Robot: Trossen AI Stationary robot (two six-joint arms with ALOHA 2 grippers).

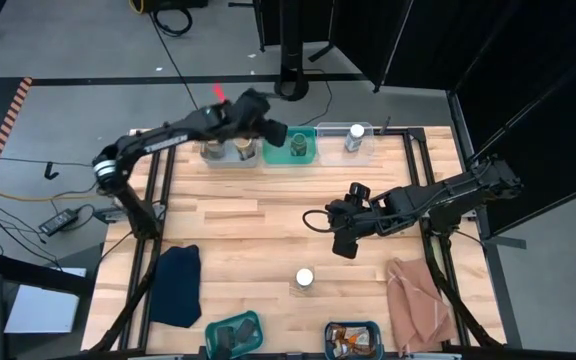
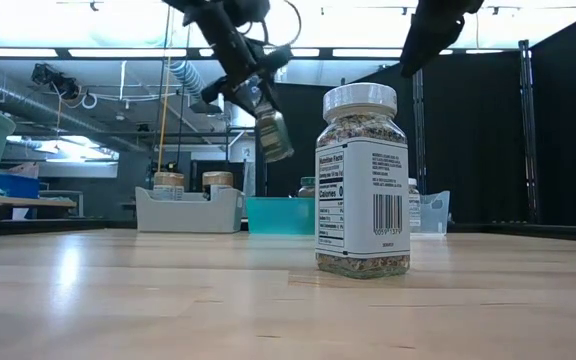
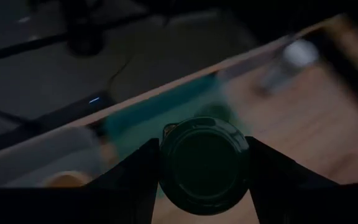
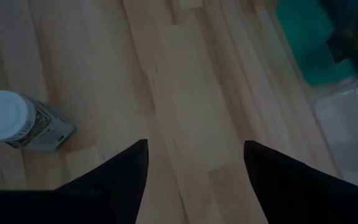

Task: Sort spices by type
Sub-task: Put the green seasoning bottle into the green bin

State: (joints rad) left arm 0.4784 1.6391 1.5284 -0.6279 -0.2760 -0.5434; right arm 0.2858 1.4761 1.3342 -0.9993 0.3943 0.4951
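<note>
The left gripper (image 1: 276, 133) hangs above the back edge of the table, its two fingers clamped on a green-topped spice jar (image 3: 204, 163). Directly under it sits a teal bin (image 1: 302, 152) that already contains one green-topped jar (image 1: 299, 146), so this jar is probably being carried there to join its match. To one side of the gripper, a grey bin (image 1: 225, 153) contains two tan-topped jars (image 2: 169, 181); to the other side, a clear bin (image 1: 364, 146) contains one white-topped jar (image 1: 355, 137).

The right gripper (image 1: 345, 243) hovers over the middle of the table, fingers spread wide and empty. Just ahead of it and below stands a lone white-topped jar (image 2: 362, 181), upright on the wood (image 1: 238, 230). It likely belongs with its twin in the clear bin.

That jar's label shows a nutrition panel and a barcode; the print is too small to read, and no brand can be made out.

At the table's near edge, two more bins hold dark boxes (image 1: 230, 338) and brown packets (image 1: 351, 341).
</note>
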